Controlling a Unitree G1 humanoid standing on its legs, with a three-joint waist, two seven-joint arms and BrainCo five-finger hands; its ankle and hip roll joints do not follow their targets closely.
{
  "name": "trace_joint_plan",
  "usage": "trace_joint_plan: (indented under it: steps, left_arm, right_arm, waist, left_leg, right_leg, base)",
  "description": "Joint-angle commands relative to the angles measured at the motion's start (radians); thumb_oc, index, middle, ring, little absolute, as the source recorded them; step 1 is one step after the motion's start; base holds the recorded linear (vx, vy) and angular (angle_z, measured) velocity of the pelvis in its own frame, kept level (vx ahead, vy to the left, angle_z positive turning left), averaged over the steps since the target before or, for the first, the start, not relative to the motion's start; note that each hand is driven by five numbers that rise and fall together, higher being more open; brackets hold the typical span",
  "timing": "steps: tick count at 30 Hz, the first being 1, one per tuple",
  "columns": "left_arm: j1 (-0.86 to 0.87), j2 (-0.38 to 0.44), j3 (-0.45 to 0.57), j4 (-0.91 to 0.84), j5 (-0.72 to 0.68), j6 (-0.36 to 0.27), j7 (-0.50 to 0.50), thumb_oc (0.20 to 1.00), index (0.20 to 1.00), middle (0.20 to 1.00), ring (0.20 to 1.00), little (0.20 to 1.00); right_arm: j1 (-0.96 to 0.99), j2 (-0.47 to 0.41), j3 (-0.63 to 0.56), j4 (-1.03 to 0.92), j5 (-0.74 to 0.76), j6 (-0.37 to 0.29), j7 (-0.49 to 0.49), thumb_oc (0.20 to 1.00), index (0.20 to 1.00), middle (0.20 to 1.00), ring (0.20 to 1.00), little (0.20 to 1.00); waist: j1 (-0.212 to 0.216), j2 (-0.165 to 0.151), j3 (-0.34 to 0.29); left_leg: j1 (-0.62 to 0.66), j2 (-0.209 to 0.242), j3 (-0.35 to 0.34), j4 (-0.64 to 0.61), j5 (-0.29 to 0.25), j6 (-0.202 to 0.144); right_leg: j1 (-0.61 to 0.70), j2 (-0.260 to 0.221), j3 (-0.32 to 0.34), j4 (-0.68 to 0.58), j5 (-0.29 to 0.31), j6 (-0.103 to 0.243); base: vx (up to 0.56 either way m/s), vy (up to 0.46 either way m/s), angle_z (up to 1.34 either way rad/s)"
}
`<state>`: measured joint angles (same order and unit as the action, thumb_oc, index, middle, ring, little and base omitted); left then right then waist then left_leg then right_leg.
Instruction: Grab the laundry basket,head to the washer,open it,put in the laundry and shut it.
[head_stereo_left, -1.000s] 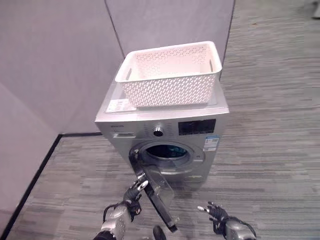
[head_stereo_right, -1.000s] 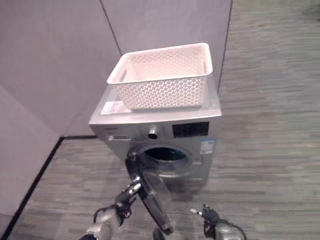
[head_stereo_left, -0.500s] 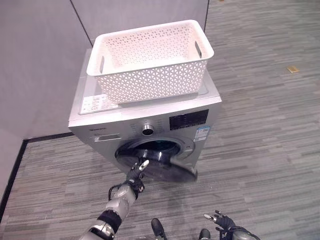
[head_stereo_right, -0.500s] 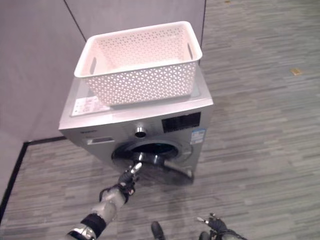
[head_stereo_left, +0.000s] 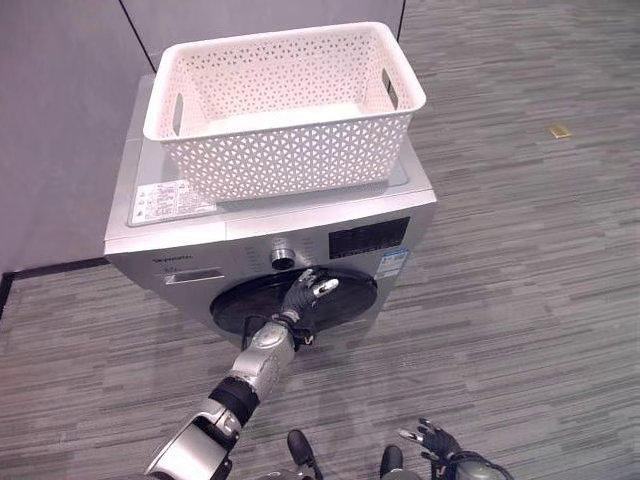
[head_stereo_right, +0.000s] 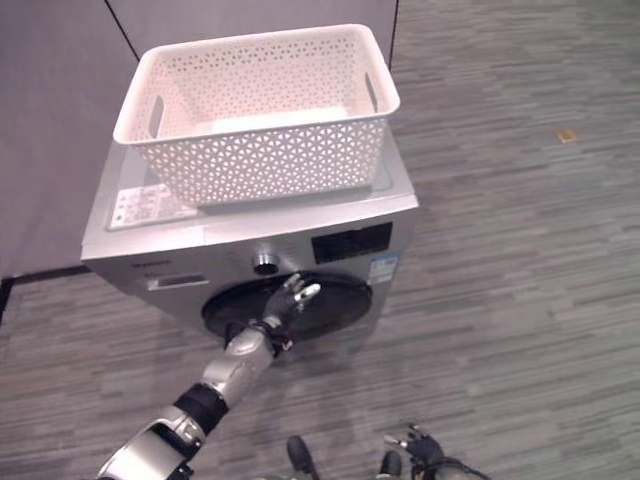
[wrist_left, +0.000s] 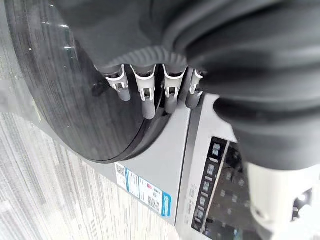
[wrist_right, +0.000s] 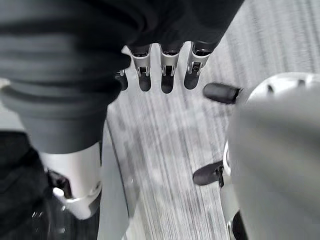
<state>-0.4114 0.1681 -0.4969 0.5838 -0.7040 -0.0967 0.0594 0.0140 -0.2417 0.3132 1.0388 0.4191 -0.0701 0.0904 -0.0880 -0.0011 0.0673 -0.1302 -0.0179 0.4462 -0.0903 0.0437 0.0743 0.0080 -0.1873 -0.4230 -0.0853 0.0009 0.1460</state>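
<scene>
Basket (head_stereo_left: 285, 110), white lattice, on top of washer (head_stereo_left: 180, 240), nothing visible inside. Round dark door (head_stereo_left: 290, 300) flush with washer front. Left hand (head_stereo_left: 303, 299) flat against door glass, fingers (wrist_left: 146, 95) straight and spread, nothing gripped. Right hand (head_stereo_left: 432, 441) low over grey striped floor (head_stereo_left: 520, 260), well apart from washer, fingers loosely open, nothing held. Grey partition wall (head_stereo_left: 50, 120) behind washer.

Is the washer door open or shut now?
Shut. The dark round door lies flat against the washer front with no gap showing, and the left hand presses on it with straight fingers.
</scene>
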Motion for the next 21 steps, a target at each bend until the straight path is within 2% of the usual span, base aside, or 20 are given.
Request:
trace_joint_plan:
  steps: [1, 2, 6, 8, 9, 11, 12, 13, 15, 17, 18, 21]
  left_arm:
    - [0.072, 0.04, 0.048, -0.109, 0.067, -0.13, -0.101, 1.0, 1.0, 1.0, 1.0, 1.0]
    - [0.076, 0.042, 0.048, -0.112, 0.067, -0.129, -0.101, 1.0, 1.0, 1.0, 1.0, 1.0]
    - [0.279, 0.094, 0.094, -0.035, 0.08, -0.137, -0.165, 1.0, 1.0, 1.0, 1.0, 1.0]
    - [0.361, 0.126, 0.136, 0.047, 0.104, -0.14, -0.182, 1.0, 1.0, 1.0, 1.0, 1.0]
    - [0.423, 0.15, 0.171, 0.117, 0.134, -0.145, -0.187, 1.0, 1.0, 1.0, 1.0, 1.0]
    - [0.472, 0.183, 0.192, 0.183, 0.2, -0.154, -0.183, 1.0, 1.0, 1.0, 1.0, 1.0]
    - [0.486, 0.196, 0.199, 0.215, 0.239, -0.156, -0.179, 1.0, 1.0, 1.0, 1.0, 1.0]
    - [0.512, 0.219, 0.22, 0.277, 0.329, -0.162, -0.168, 1.0, 1.0, 1.0, 1.0, 1.0]
    - [0.517, 0.221, 0.233, 0.322, 0.356, -0.163, -0.164, 1.0, 1.0, 1.0, 1.0, 1.0]
    - [0.509, 0.2, 0.281, 0.488, 0.42, -0.148, -0.138, 1.0, 1.0, 1.0, 1.0, 1.0]
    - [0.508, 0.199, 0.282, 0.491, 0.421, -0.149, -0.138, 1.0, 1.0, 1.0, 1.0, 1.0]
    - [0.491, 0.168, 0.352, 0.615, 0.428, -0.13, -0.118, 1.0, 1.0, 1.0, 1.0, 1.0]
  right_arm:
    - [-0.026, 0.011, -0.033, 0.057, -0.014, -0.046, 0.015, 1.0, 1.0, 1.0, 1.0, 1.0]
    - [-0.025, 0.012, -0.033, 0.058, -0.014, -0.047, 0.016, 1.0, 1.0, 1.0, 1.0, 1.0]
    - [-0.037, 0.029, -0.061, 0.118, -0.003, -0.055, 0.023, 1.0, 1.0, 1.0, 1.0, 1.0]
    - [-0.038, 0.024, -0.084, 0.131, 0.008, -0.06, 0.025, 1.0, 1.0, 1.0, 1.0, 1.0]
    - [-0.032, 0.019, -0.109, 0.143, 0.027, -0.065, 0.028, 1.0, 1.0, 1.0, 1.0, 1.0]
    - [-0.026, 0.011, -0.135, 0.155, 0.037, -0.072, 0.029, 1.0, 1.0, 1.0, 1.0, 1.0]
    - [-0.023, 0.004, -0.147, 0.168, 0.037, -0.076, 0.027, 1.0, 1.0, 1.0, 1.0, 1.0]
    - [-0.023, -0.011, -0.172, 0.194, 0.027, -0.081, 0.017, 1.0, 1.0, 1.0, 1.0, 1.0]
    - [-0.024, -0.016, -0.175, 0.204, 0.022, -0.083, 0.016, 1.0, 1.0, 1.0, 1.0, 1.0]
    - [-0.019, -0.027, -0.185, 0.23, -0.013, -0.078, 0.001, 1.0, 1.0, 1.0, 1.0, 1.0]
    - [-0.02, -0.027, -0.184, 0.23, -0.013, -0.078, 0.0, 1.0, 1.0, 1.0, 1.0, 1.0]
    - [-0.011, -0.017, -0.189, 0.249, -0.049, -0.058, -0.007, 1.0, 1.0, 1.0, 1.0, 1.0]
  waist:
    - [0.056, -0.011, -0.038]
    - [0.056, -0.012, -0.039]
    - [0.093, -0.024, -0.039]
    - [0.102, -0.032, -0.032]
    - [0.104, -0.031, -0.024]
    - [0.109, -0.025, -0.021]
    - [0.111, -0.022, -0.018]
    - [0.12, -0.009, -0.016]
    - [0.119, -0.005, -0.016]
    - [0.108, 0.008, -0.011]
    - [0.106, 0.009, -0.009]
    - [0.098, 0.004, -0.003]
  left_leg:
    - [-0.026, -0.024, -0.009, 0.026, -0.018, -0.03]
    - [-0.026, -0.025, -0.009, 0.027, -0.02, -0.03]
    - [-0.01, -0.041, -0.048, 0.081, -0.059, -0.007]
    - [-0.002, -0.055, -0.076, 0.102, -0.073, 0.009]
    - [0.004, -0.066, -0.104, 0.119, -0.085, 0.019]
    - [0.012, -0.063, -0.13, 0.129, -0.09, 0.022]
    - [0.019, -0.059, -0.144, 0.128, -0.089, 0.019]
    - [0.029, -0.034, -0.17, 0.121, -0.081, 0.002]
    - [0.033, -0.02, -0.18, 0.119, -0.079, -0.007]
    - [0.063, 0.011, -0.227, 0.112, -0.084, -0.027]
    - [0.064, 0.011, -0.229, 0.112, -0.084, -0.027]
    - [0.091, 0.027, -0.26, 0.103, -0.093, -0.041]
  right_leg:
    - [0.098, 0.009, -0.055, 0.171, -0.052, -0.006]
    - [0.099, 0.008, -0.055, 0.172, -0.053, -0.006]
    - [0.105, 0.002, -0.026, 0.261, -0.052, 0.004]
    - [0.092, 0.016, 0.022, 0.355, -0.039, 0.009]
    - [0.073, 0.03, 0.057, 0.45, -0.024, 0.031]
    - [0.052, 0.037, 0.07, 0.505, -0.032, 0.034]
    - [0.046, 0.041, 0.066, 0.499, -0.058, 0.02]
    - [0.035, 0.035, 0.032, 0.45, -0.133, -0.024]
    - [0.034, 0.029, 0.013, 0.421, -0.142, -0.036]
    - [-0.011, 0.0, 0.009, 0.354, -0.113, -0.037]
    - [-0.008, 0.001, 0.007, 0.351, -0.112, -0.037]
    - [-0.027, -0.041, -0.018, 0.274, -0.029, -0.01]
  base:
    - [-0.01, 0.04, -0.03]
    - [-0.01, 0.05, -0.03]
    - [-0.01, 0.058, 0.12]
    - [-0.05, 0.09, 0.45]
    - [-0.07, 0.089, 0.65]
    - [-0.05, 0.038, 0.88]
    - [-0.05, -0.06, 0.92]
    - [-0.05, -0.068, 0.56]
    - [-0.05, -0.095, 0.62]
    - [-0.02, -0.13, 0.38]
    - [0.0, -0.118, 0.34]
    - [0.0, -0.15, 0.45]
